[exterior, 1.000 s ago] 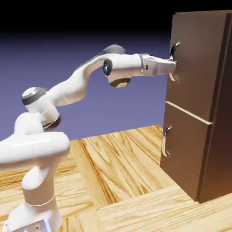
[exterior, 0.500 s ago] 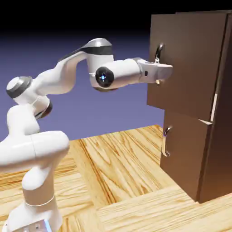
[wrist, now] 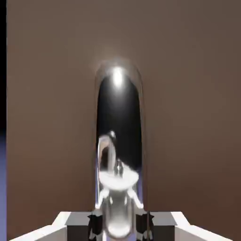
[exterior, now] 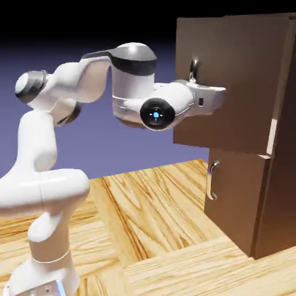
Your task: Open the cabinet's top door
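Top door: We've got movement! Since the earlier frames, the top door (exterior: pixel 245 63) has swung out, its free edge shifting toward the exterior view's left, and the arm (exterior: pixel 133 89) has bent back with it.
Door position: It stands partly open at the top of the cabinet (exterior: pixel 283 196), that free edge now jutting left past the lower door (exterior: pixel 234 202).
Claw: We see the claw (wrist: pixel 118 226) clenched on the top handle (wrist: pixel 118 164), the curved silver bar running between its two fingertips (wrist: pixel 162 226) in the hand view.
Hinge side: Over on the right, a pale strip (exterior: pixel 272 137) shows by the top door's lower corner.
Lower door: We find this one closed, directly beneath, its lower handle (exterior: pixel 210 184) near its left edge and apart from the claw.
Arm: It rises on the left and reaches right, above the wood-patterned surface (exterior: pixel 144 202).
Backdrop: Blue-violet on the far side, darkening to black up top.
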Robot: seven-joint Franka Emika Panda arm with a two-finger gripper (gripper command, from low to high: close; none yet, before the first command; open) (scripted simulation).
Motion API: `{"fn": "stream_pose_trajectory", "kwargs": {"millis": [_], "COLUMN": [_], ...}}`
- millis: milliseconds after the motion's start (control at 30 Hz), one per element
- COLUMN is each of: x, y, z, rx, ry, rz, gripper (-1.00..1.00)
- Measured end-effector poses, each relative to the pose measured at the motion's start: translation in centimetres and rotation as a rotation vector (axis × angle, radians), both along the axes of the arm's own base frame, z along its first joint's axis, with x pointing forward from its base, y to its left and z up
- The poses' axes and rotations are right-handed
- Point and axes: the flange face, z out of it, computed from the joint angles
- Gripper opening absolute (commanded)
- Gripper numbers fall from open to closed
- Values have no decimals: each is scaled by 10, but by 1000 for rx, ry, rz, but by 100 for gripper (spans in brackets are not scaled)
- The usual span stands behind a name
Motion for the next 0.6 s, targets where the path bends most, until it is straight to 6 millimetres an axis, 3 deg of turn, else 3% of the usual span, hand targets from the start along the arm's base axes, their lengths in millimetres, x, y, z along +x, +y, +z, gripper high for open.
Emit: {"fn": "stream_pose_trajectory", "kwargs": {"millis": [367, 600], "x": [4, 17], "y": [-90, -131], "z": [0, 0], "rx": [0, 0], "ry": [0, 0], "rz": [341, 505], "gripper": [-100, -100]}}
